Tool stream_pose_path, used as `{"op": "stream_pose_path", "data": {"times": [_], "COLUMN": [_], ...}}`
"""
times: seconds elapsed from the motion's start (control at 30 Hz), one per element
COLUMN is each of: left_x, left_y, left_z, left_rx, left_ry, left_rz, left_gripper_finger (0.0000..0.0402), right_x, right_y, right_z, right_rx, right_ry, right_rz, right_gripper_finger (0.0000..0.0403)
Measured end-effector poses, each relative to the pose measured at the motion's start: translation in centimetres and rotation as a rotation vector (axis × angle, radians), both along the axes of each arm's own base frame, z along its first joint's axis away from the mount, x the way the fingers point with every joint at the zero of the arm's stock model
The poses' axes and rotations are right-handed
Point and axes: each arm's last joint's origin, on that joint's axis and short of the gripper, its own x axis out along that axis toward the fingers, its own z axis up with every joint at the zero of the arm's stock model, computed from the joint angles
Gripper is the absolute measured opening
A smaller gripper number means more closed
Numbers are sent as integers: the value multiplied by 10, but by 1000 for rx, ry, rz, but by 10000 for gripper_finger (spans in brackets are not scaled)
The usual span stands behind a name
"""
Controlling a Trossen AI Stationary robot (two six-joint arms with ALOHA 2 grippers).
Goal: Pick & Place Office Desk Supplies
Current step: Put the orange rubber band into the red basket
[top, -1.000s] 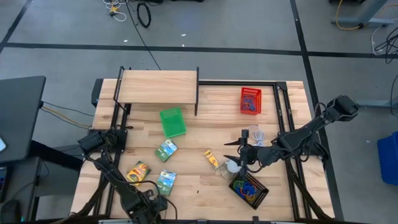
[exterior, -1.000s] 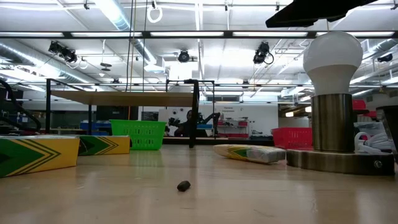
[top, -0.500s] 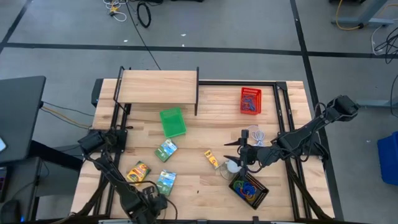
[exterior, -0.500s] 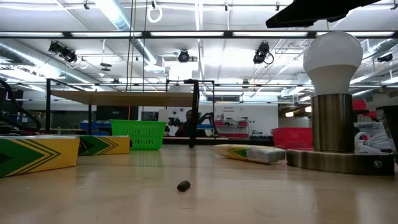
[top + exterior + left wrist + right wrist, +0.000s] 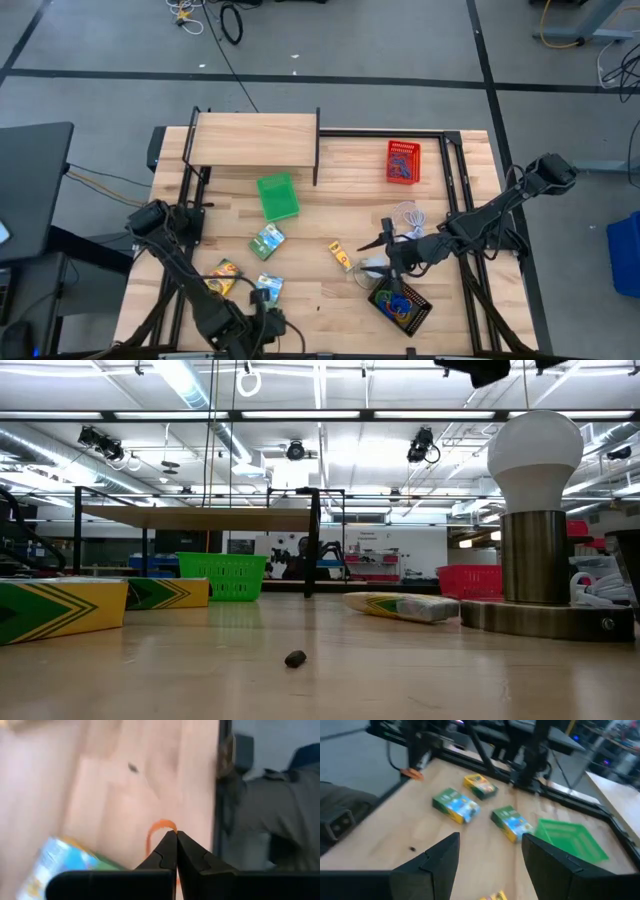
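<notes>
My left gripper (image 5: 250,322) is at the table's near left edge, shut on a small orange loop (image 5: 160,827). The right wrist view shows that loop (image 5: 412,773) raised beside the left arm. A yellow packet (image 5: 222,272) and two green packets (image 5: 267,241) (image 5: 268,288) lie flat on the wood close by. A small yellow piece (image 5: 341,256) lies mid-table. My right gripper (image 5: 385,250) hovers open beside the white ball-shaped object (image 5: 372,266), touching nothing. Several coloured loops fill the black basket (image 5: 400,305). My left gripper pinches the orange loop between its two fingertips (image 5: 169,845). A curved part of the loop (image 5: 161,824) sticks out beyond the tips, and the rest is hidden behind the fingers. The fingers slant downward. The loop appears lifted clear of the table.
A green basket (image 5: 277,196) and a red basket (image 5: 403,161) stand toward the far side, with a raised wooden shelf (image 5: 253,139) at far left. A white cord (image 5: 408,215) lies by the ball object. Bare wood lies between the packets and the yellow piece.
My left gripper has risen from the table at the near edge, rolled, and shifted a little toward the right. It now overlaps the nearest green packet in the high view. My right gripper has turned slightly in place.
</notes>
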Motion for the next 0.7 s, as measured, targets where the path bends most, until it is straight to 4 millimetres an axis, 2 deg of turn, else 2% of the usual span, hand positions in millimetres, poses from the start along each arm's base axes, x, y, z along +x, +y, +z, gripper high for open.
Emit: {"op": "stream_pose_path", "data": {"times": [0.17, 0.47, 0.7], "left_x": [13, 44, 64], "left_y": [9, 43, 77], "left_z": [8, 7, 8], "left_rx": [83, 227, 336], "left_ry": [-20, 44, 96], "left_rz": [-72, -197, -256], "left_gripper_finger": [1, 1, 1], "right_x": [11, 47, 54], "right_y": [2, -6, -13], "right_z": [-3, -34, -38], "right_rx": [41, 62, 49], "right_ry": [-25, -33, -44], "right_rz": [126, 247, 249], "right_gripper_finger": [224, 224, 224]}}
